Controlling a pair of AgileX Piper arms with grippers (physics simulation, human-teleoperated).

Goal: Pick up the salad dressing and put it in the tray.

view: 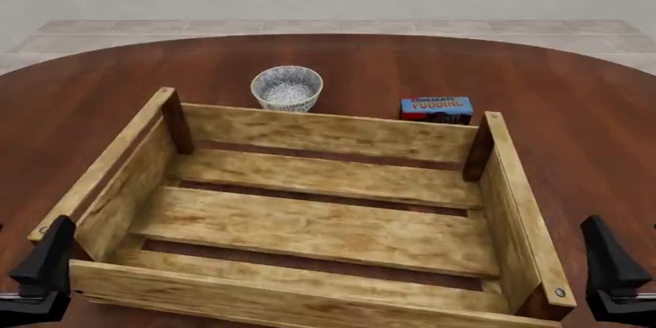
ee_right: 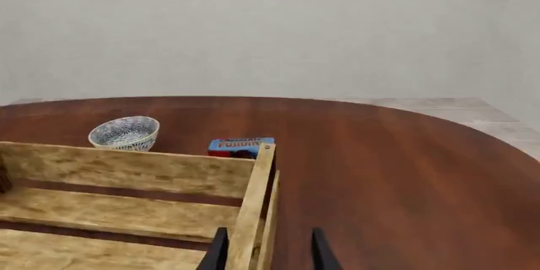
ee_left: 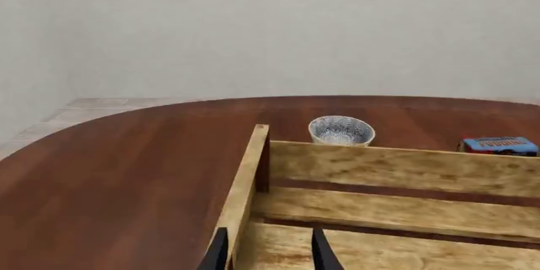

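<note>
Both sets of jaws stand spread and hold nothing: the left gripper (view: 41,266) by the near-left corner of the tray (view: 528,213), the right gripper (view: 612,266) by its near-right corner. The salad dressing shows in no view. Beyond the far wall sit a patterned bowl (view: 287,87) and a blue pudding box (view: 437,107); grabbing either would be the likely mistake.

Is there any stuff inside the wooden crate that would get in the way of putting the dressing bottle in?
No. The tray holds nothing. The bowl and the pudding box sit outside it, behind its far wall. The salad dressing shows in no view, so what lies along its path cannot be judged.
</note>
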